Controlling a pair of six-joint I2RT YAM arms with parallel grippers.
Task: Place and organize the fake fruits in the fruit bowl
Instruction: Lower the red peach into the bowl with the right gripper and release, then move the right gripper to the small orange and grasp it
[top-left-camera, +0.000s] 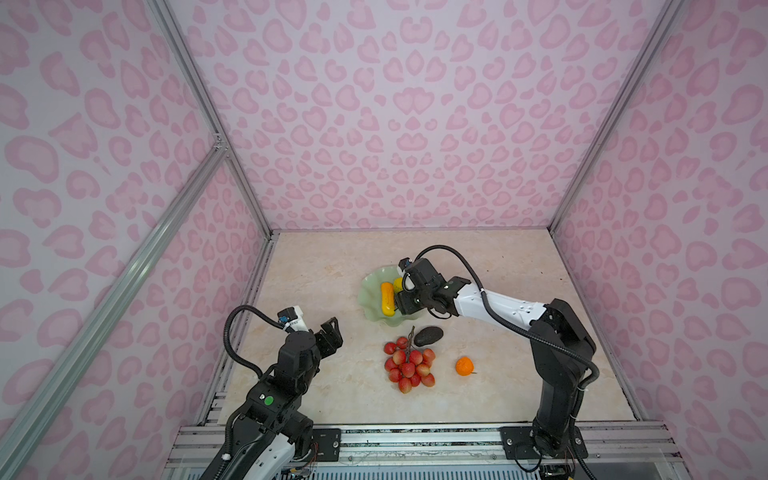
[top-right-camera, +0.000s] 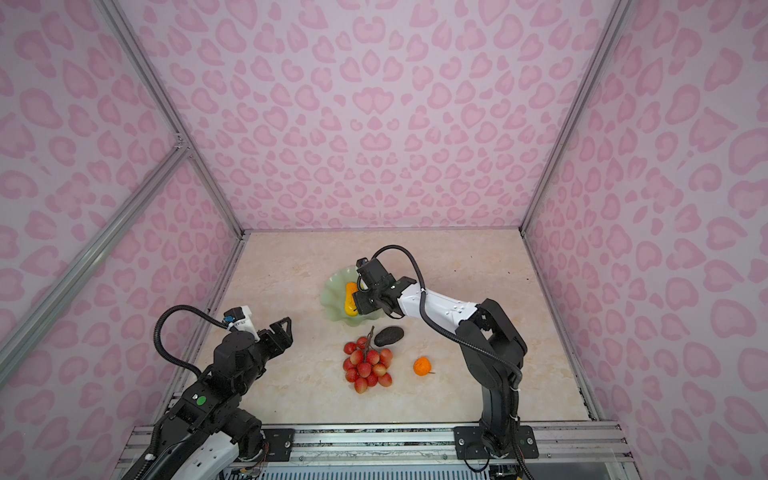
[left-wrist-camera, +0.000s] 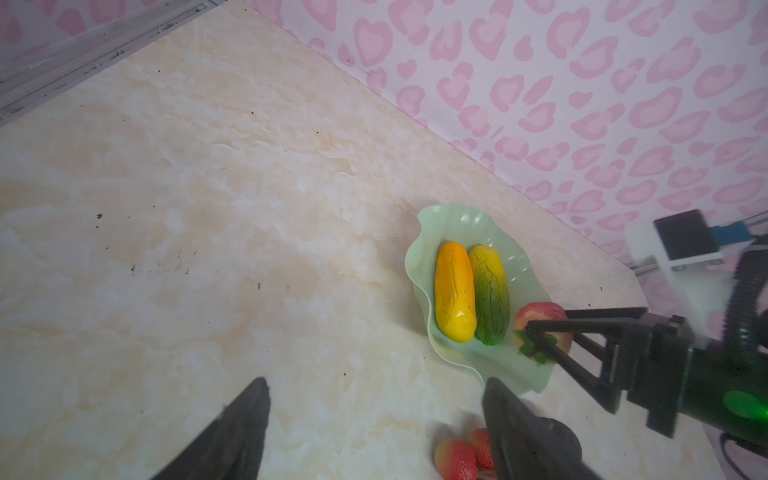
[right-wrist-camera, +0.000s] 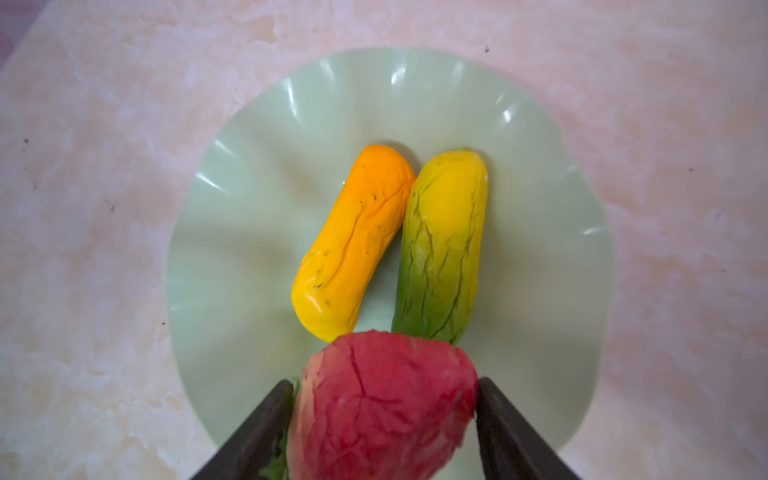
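The pale green fruit bowl holds a yellow-orange oblong and a yellow-green oblong side by side. My right gripper hangs over the bowl's near side, open. The pink-red peach sits between its jaws, with a thin gap at one finger. On the table lie the dark avocado, the red berry bunch and the small orange. My left gripper hovers open and empty to the left of the berries.
Patterned pink walls with metal frame posts close in the marble-look table on three sides. A metal rail with both arm bases runs along the front edge. Bare table lies behind and to the right of the bowl.
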